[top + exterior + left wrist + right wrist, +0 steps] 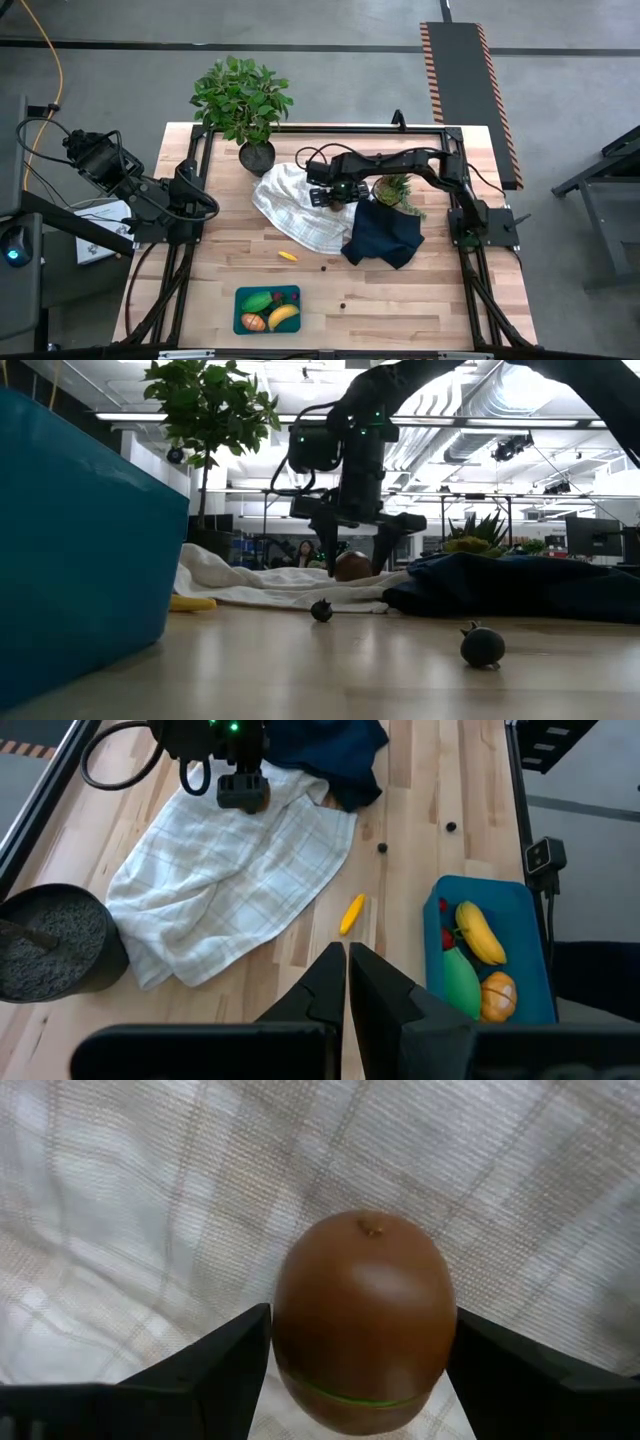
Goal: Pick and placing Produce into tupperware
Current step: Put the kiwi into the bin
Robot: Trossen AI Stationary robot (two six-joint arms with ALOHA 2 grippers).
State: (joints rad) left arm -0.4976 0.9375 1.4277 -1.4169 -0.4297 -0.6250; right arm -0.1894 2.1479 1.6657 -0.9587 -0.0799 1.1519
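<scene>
At the table's (420, 310) nine o'clock edge in the high view the left gripper (346, 958) waits well off the work, its fingers (322, 988) pressed together with only a thin slit between them in its own wrist view. Toward eleven o'clock stands a leafy potted plant (241, 98) in a dark pot. Near six to seven o'clock sits the teal tupperware (240, 310), already holding a green pear-shaped piece (257, 301), an orange piece (252, 322), a yellow banana (285, 317) and a small red bit (445, 935). Just past it toward the centre a little yellow piece (288, 256) lies on bare wood, beside the near edge of a white checked cloth (290, 215). Two tiny dark bits rest apart on the wood, one (324, 268) just off the cloth's corner and one (343, 306) closer to the six o'clock edge. Over the cloth near the table's middle the right gripper (360, 1355) reaches in from three o'clock, its fingers (225, 1355) spread to either side of the brown kiwi-like ball (362, 1320), which lies on the white cloth; the fingers stand just beside its flanks, and whether they press it cannot be told. Right of that a dark navy cloth (385, 235) lies crumpled, touching the white one, with a small spiky green plant (393, 189) at its far edge.
</scene>
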